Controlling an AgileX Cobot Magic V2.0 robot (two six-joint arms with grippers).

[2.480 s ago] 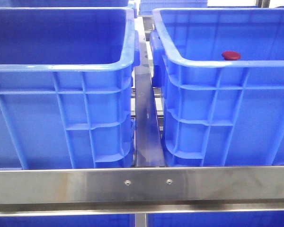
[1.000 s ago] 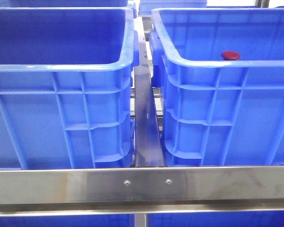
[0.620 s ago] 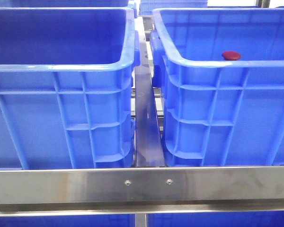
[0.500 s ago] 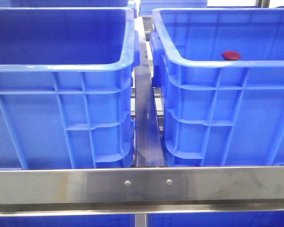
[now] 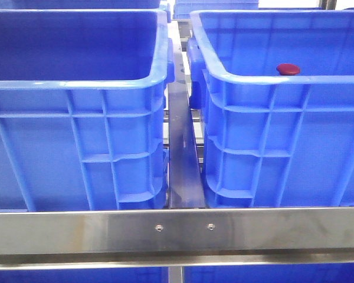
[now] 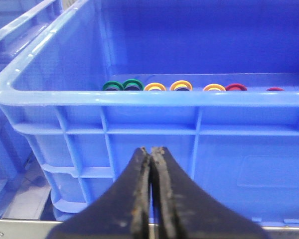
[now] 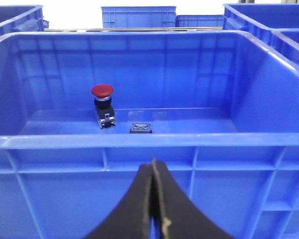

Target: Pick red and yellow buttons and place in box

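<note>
Red domed button (image 7: 102,90) — upright inside ribbed, glossy blue box (image 7: 139,142).

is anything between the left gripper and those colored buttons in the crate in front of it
Yes. The near wall and rim of the blue crate stand between the closed left gripper and the red and yellow buttons, which lie in a row inside the crate behind that rim. The gripper sits outside, below rim height.

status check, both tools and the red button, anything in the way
Left tool shut, empty, outside the crate of coloured rings. Right tool shut, empty. Red button upright inside right crate. Crate's near wall between tool and button.
</note>
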